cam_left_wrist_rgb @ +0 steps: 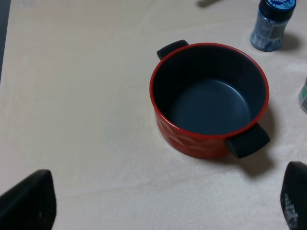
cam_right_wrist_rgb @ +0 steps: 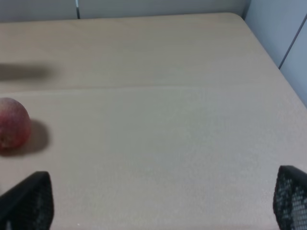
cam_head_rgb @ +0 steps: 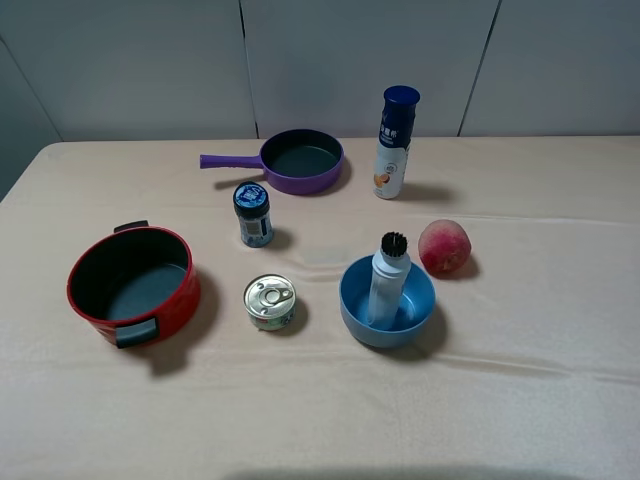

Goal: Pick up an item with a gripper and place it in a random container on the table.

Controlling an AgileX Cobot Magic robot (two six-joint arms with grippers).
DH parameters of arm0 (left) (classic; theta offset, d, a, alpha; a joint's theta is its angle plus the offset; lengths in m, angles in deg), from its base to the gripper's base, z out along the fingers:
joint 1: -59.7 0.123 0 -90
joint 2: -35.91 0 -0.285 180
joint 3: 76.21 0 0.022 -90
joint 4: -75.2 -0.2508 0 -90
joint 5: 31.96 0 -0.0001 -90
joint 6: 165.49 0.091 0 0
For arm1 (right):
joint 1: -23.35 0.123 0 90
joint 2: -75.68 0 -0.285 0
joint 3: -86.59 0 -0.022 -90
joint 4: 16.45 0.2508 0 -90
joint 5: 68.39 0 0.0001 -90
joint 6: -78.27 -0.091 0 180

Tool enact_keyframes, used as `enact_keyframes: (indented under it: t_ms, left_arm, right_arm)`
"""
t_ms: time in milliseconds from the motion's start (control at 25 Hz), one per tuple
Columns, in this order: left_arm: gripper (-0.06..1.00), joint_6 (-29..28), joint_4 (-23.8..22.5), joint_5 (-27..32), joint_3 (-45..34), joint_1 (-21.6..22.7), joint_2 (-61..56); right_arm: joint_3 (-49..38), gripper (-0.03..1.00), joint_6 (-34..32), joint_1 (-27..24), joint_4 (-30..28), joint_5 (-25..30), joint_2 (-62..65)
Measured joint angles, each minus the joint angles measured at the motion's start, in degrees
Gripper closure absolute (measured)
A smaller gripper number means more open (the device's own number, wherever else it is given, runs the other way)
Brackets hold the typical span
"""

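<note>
The slim white bottle with the black ribbed cap [cam_head_rgb: 387,282] stands upright inside the blue bowl [cam_head_rgb: 351,294], its base on the bowl's floor, with a peach [cam_head_rgb: 444,247] just beside the bowl's far right rim. My left gripper [cam_left_wrist_rgb: 163,201] hangs with its fingers wide apart and empty, above bare beige table [cam_head_rgb: 520,400] short of the red pot [cam_left_wrist_rgb: 209,98] with its black handles. My right gripper [cam_right_wrist_rgb: 158,201] is spread wide too, holding nothing, with open cloth running to the table's far edge. A tin can [cam_head_rgb: 270,301] sits between pot and bowl, apart from both.
</note>
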Motion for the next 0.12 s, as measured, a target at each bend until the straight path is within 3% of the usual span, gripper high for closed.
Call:
enact_keyframes:
  t_ms: [120]
  left_arm:
    - [0.00, 0.0, 0.0, 0.0, 0.0, 0.0, 0.0]
  right_arm:
    - [0.0, 0.27, 0.0, 0.0, 0.0, 0.0, 0.0]
